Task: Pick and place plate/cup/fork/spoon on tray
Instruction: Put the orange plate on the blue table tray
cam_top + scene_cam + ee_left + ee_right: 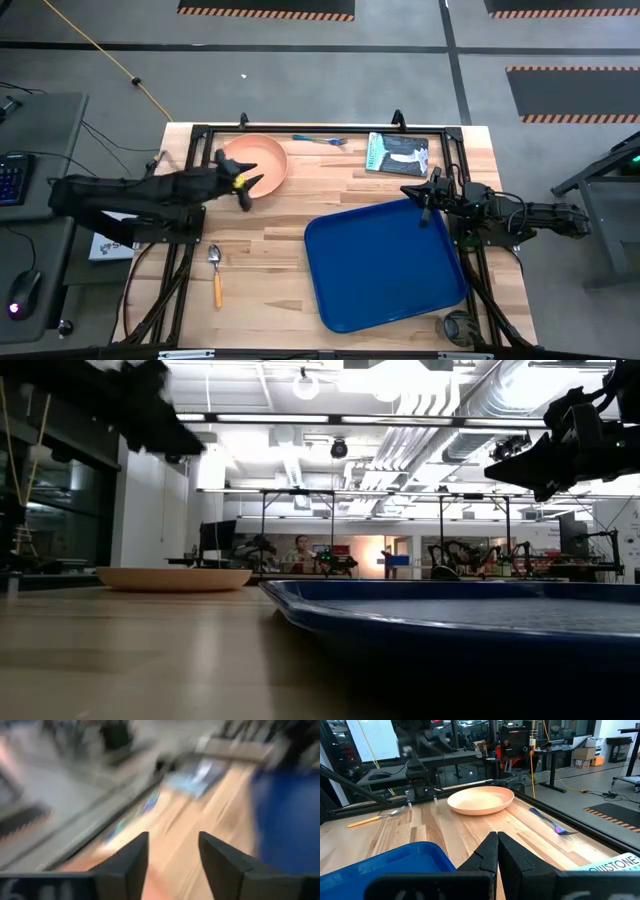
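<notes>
Sitting empty toward the table's right-front, the large deep-blue rectangular plastic tray is waiting, while the round shallow peach-orange plate is lying flat near the far-left edge, likely light, stiff and slick, so its thin rim looks the place to pinch. The left gripper is hovering at that rim's near side, fingers spread and holding nothing, and the right gripper is idling, fingers pressed together, by the tray's far edge. The slim blue-handled fork and yellow-handled spoon are lying flat on the wood, hard to get under.
</notes>
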`<action>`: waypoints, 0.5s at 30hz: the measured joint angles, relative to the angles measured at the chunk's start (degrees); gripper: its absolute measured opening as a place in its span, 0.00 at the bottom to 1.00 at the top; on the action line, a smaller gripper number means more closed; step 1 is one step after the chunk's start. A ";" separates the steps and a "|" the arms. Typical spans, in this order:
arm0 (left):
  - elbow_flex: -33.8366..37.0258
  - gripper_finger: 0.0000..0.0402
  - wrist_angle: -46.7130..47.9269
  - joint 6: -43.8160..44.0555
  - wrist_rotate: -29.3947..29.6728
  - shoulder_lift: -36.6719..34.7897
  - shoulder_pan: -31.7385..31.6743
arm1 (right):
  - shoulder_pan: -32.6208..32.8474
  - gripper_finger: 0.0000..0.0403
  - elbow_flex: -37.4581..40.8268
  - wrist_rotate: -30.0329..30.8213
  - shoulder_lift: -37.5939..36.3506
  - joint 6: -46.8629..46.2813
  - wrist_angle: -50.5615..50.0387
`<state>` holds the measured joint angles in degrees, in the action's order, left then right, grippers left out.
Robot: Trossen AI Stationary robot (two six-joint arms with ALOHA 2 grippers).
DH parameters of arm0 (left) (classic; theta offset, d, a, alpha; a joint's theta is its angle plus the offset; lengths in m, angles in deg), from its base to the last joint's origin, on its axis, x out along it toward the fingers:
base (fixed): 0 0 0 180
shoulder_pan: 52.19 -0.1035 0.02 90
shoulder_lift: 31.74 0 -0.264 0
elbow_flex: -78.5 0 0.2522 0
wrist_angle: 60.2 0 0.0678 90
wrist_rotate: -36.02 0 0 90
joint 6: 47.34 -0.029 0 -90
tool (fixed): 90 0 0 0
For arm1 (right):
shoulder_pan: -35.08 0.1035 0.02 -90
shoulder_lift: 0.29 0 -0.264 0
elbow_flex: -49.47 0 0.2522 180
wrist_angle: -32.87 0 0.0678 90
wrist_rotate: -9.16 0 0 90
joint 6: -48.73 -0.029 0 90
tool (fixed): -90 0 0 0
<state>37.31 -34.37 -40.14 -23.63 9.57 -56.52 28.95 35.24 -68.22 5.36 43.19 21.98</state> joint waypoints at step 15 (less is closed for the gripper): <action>-4.10 0.57 1.60 12.22 -18.15 31.10 -13.89 | 0.02 0.01 0.00 0.00 0.01 0.01 0.00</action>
<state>33.22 -32.77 -27.92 -41.78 40.67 -70.41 28.97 35.24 -68.22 5.37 43.20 21.98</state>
